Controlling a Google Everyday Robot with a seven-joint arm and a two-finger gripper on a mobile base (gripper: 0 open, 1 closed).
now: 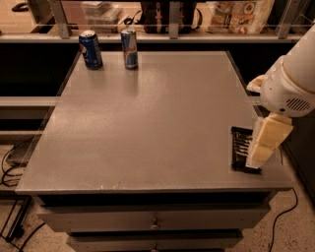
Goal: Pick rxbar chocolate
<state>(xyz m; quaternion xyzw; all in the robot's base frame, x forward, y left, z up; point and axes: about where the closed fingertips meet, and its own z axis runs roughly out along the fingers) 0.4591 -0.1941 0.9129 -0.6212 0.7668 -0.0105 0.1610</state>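
The rxbar chocolate (241, 148) is a flat black wrapped bar with white lettering. It lies near the right front corner of the grey table (147, 118), its long side running front to back. My gripper (265, 142) hangs from the white arm at the right edge of the view. It sits directly over the bar's right edge and covers part of it. Whether it touches the bar cannot be told.
A blue Pepsi can (90, 49) and a slimmer blue-and-silver can (129, 48) stand upright at the table's back left. A shelf with bags (241, 15) runs behind the table. Drawers (155, 221) sit below the top, and cables (10, 167) lie on the floor at left.
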